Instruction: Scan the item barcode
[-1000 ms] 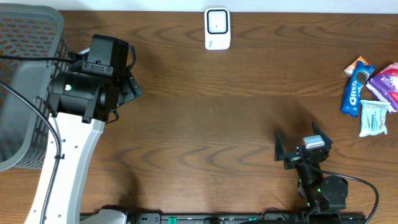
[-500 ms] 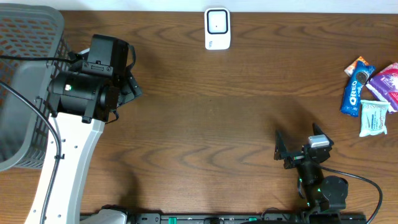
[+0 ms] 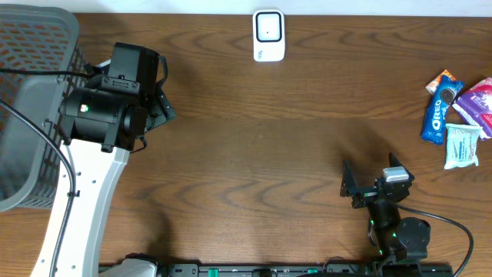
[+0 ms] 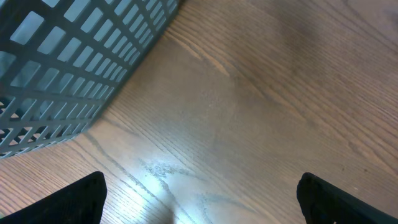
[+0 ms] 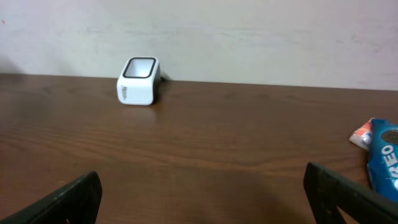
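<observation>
The white barcode scanner (image 3: 269,35) stands at the table's far edge, centre; the right wrist view shows this scanner (image 5: 138,81) ahead and to the left. The items lie at the far right: a blue Oreo pack (image 3: 436,115), a purple packet (image 3: 478,100) and a white-green packet (image 3: 463,146). The Oreo pack (image 5: 384,162) pokes in at the right wrist view's right edge. My left gripper (image 3: 160,106) hangs open over bare wood beside the basket, with nothing between its fingers (image 4: 87,199). My right gripper (image 3: 370,178) is open and empty near the front edge, well short of the items.
A grey mesh basket (image 3: 31,92) fills the left end of the table, and its wall (image 4: 68,68) is close to my left gripper. A small orange-red packet (image 3: 443,79) lies above the Oreo pack. A pale wall rises behind the scanner.
My right gripper has shifted slightly to the right near the front edge. The left arm and the items have not moved.
</observation>
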{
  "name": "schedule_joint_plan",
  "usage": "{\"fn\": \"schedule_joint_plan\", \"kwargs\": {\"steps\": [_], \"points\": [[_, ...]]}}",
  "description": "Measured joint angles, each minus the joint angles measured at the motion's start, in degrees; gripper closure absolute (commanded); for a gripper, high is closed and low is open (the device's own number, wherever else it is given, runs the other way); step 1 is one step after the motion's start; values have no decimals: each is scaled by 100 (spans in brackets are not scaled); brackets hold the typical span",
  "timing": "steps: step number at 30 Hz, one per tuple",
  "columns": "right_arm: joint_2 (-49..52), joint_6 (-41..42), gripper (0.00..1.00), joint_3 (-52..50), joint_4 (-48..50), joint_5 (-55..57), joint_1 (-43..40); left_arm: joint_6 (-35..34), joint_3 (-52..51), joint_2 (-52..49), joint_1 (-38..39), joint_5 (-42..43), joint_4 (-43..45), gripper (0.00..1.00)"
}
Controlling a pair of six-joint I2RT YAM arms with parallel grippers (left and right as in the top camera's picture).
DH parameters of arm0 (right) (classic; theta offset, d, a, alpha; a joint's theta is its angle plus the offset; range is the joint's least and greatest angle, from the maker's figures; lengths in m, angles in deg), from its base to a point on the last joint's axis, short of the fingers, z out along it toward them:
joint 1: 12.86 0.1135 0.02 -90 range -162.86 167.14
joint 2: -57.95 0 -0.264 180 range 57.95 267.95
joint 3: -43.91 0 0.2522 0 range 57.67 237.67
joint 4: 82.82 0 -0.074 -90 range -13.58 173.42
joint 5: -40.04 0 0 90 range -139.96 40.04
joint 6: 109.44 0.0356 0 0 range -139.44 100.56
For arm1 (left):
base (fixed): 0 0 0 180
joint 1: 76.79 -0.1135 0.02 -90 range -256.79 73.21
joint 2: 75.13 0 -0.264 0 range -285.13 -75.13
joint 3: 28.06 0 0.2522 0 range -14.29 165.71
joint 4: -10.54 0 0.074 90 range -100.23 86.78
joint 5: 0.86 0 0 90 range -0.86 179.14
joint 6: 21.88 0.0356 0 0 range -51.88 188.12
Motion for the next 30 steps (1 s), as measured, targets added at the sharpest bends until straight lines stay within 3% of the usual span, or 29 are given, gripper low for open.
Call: {"fn": "schedule_joint_plan", "kwargs": {"steps": [30], "points": [[0, -35, 1, 0, 17, -105, 0, 0, 0, 0, 0, 0, 0, 2]]}}
